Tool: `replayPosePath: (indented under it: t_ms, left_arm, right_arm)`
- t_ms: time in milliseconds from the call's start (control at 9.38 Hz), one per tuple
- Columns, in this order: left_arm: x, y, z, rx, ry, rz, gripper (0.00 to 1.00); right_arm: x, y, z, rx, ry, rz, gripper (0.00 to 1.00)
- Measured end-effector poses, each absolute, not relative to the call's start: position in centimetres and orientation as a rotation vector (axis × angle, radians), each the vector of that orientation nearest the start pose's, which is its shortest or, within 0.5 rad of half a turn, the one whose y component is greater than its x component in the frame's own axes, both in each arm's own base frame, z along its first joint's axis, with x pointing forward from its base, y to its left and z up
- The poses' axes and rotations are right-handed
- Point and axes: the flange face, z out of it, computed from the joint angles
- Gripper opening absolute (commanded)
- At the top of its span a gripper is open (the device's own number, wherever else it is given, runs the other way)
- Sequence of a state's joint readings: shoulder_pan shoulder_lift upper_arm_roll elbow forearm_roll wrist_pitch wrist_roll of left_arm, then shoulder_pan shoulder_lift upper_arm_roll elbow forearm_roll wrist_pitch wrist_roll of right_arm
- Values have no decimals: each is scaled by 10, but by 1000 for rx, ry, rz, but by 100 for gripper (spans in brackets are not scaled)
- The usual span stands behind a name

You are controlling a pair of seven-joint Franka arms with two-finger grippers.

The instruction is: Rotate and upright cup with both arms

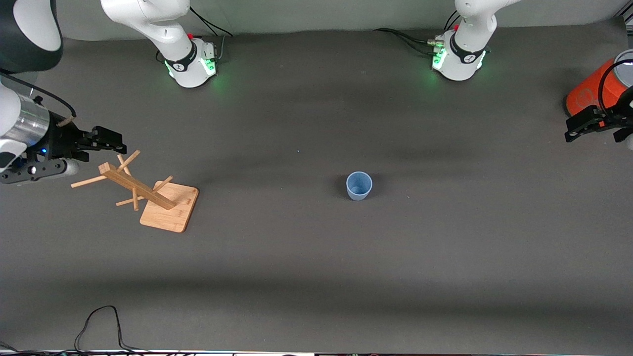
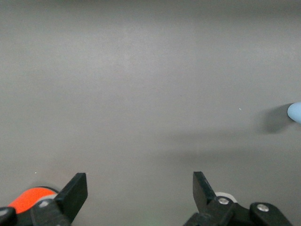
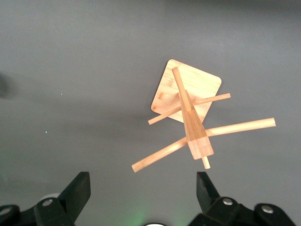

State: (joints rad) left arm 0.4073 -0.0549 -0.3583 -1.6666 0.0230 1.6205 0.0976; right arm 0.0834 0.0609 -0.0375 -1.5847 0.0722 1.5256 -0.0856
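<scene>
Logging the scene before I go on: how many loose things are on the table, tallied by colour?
Light blue: 1, the cup, standing upright mid-table.
Wood: 1, the peg rack, toward the right arm's end.
Orange-red: 1, the cylinder, at the left arm's end.
Total: 3.

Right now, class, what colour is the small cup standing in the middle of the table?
Light blue, plain, no pattern: the cup shows best in the front view.
</scene>
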Motion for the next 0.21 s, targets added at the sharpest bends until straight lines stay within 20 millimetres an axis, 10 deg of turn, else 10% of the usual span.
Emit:
replayPosePath:
  t_ms: [213]
  left_arm:
    - [542,19,610,-3097,90,1,100]
  right_arm:
    - [558,33,592,-3058,-198,165,100]
